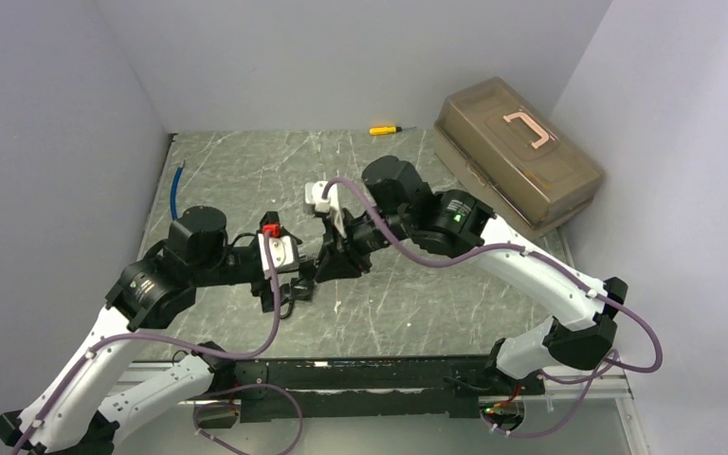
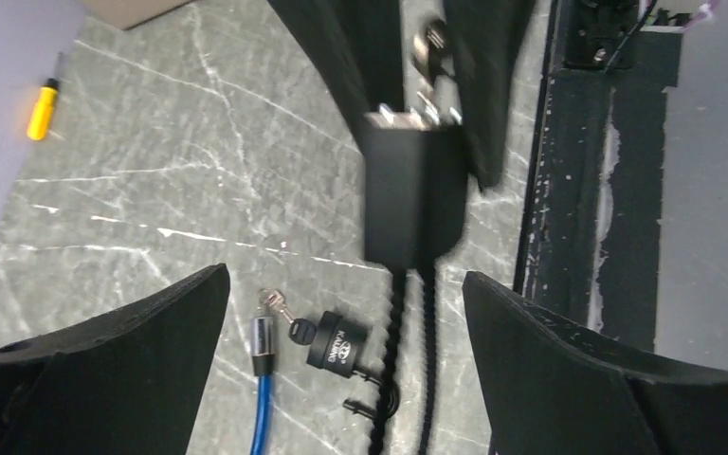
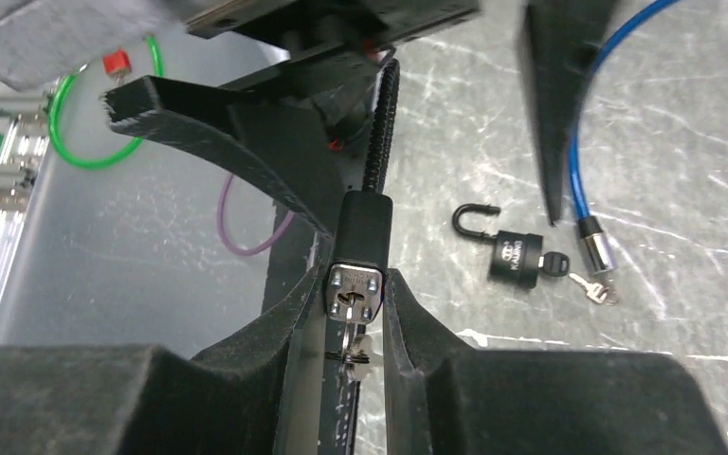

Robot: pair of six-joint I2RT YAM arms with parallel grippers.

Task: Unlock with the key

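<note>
Right hand (image 3: 353, 284) pinches the black cable lock (image 3: 362, 232) around its inserted key (image 3: 349, 330), left hand (image 2: 346, 275) spread wide above the desk (image 2: 152, 142).

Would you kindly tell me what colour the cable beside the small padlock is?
The cable is blue, clearest in the right wrist view.

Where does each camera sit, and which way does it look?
Top external: above and behind the arms, looking down at the table; both show.
Left wrist: on the left arm, facing the black cable lock; the open left hand frames it.
Right wrist: on the right arm, facing the same lock, clamped in the right hand.
Shared: both wrist views show the small padlock.
</note>
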